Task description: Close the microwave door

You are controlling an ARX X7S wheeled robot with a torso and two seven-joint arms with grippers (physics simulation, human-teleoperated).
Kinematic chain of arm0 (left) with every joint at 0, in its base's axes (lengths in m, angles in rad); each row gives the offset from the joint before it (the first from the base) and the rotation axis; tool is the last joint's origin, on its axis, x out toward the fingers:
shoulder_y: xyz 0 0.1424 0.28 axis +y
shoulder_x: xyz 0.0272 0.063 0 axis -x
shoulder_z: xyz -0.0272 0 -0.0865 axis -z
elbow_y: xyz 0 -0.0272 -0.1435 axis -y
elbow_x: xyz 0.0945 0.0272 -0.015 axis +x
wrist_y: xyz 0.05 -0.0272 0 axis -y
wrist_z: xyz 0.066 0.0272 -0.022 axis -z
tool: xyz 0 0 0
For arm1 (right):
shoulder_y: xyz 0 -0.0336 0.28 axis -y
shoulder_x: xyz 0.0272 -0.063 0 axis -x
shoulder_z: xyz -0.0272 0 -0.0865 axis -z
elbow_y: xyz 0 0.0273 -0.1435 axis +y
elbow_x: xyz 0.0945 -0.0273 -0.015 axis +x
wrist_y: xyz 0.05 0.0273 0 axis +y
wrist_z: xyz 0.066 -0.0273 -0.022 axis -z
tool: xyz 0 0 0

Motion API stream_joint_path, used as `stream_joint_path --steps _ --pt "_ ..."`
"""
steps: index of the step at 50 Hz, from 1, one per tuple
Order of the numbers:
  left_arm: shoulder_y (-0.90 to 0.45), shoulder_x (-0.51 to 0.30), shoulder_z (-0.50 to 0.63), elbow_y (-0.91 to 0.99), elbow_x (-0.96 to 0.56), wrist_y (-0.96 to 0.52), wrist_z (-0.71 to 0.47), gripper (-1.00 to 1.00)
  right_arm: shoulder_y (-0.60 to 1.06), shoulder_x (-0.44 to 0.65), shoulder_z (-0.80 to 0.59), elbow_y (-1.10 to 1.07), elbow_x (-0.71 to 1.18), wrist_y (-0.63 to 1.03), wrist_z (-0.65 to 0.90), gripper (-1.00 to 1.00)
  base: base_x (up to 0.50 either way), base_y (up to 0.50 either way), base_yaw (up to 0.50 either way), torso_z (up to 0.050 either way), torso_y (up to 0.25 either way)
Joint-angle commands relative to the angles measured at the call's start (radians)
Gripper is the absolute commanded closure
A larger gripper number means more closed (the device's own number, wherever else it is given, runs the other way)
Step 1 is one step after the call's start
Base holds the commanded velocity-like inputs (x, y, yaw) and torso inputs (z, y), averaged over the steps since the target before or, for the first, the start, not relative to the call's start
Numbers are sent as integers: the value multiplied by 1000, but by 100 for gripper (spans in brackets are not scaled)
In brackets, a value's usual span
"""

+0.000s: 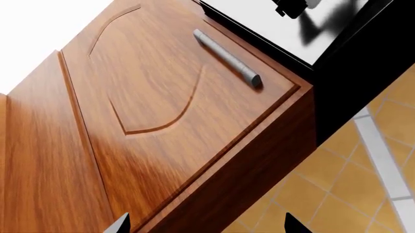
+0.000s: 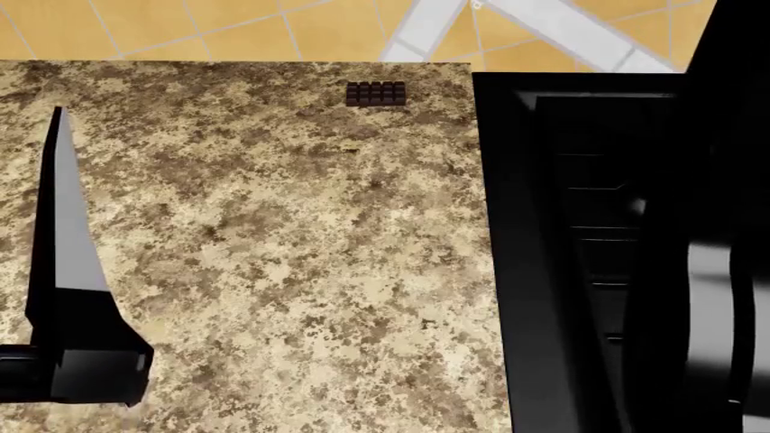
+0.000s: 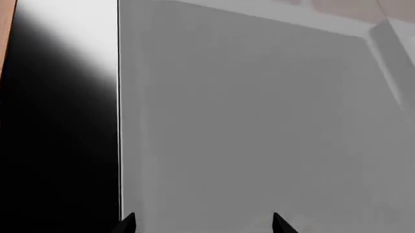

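Seen from the head: speckled granite counter (image 2: 277, 253) running wide and bare across the middle, its far edge meeting orange wall tile (image 2: 216, 27). Black stovetop (image 2: 565, 225) filling the right side, its body edge straight down the counter; right arm standing out at the far right, glossy, exact angle hard to judge. Small dark chocolate bar (image 2: 375, 93) lying near the far edge, well apart from the stovetop's near corner. Tall black-and-grey wedge (image 2: 67, 271) at the left, identity unclear. No brand, label or writing legible anywhere. Left gripper (image 1: 206, 224) low beside a wooden cabinet door (image 1: 162, 107) with a grey bar handle (image 1: 228, 58), only two fingertips showing, spread apart, nothing between them. Right gripper (image 3: 202, 222) facing a flat grey panel (image 3: 259, 121) beside a black surface, tips likewise parted and holding nothing; contact with the panel impossible to tell.
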Motion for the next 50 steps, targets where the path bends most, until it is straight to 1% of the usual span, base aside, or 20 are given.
stream_joint_path --steps 1,6,7,15,19,37,42,50 --pt "-13 0 13 0 12 -19 3 -100 13 8 33 65 23 -2 13 -100 0 0 0 0 0" --pt "-11 0 15 0 15 -18 2 -100 37 10 21 105 28 -3 -4 -100 0 0 0 0 0" --pt "-12 0 16 0 15 -19 -1 -100 53 13 1 144 18 -1 -14 -100 0 0 0 0 0" --pt "-20 0 25 0 19 -28 6 -100 142 12 21 336 47 -61 -22 -100 0 0 0 0 0" --pt "2 0 23 0 14 -7 -12 -100 152 16 19 370 53 -48 -33 -100 0 0 0 0 0" --pt "58 0 6 0 1 47 -50 -100 177 28 23 429 70 -26 -48 -100 5 0 1 0 0" --pt "56 0 1 0 -1 46 -51 -100 160 34 32 379 79 14 -52 -100 5 -1 1 0 0" --pt "109 0 -17 0 -17 100 -81 -100 177 29 14 387 75 28 -63 -100 0 0 0 0 0"
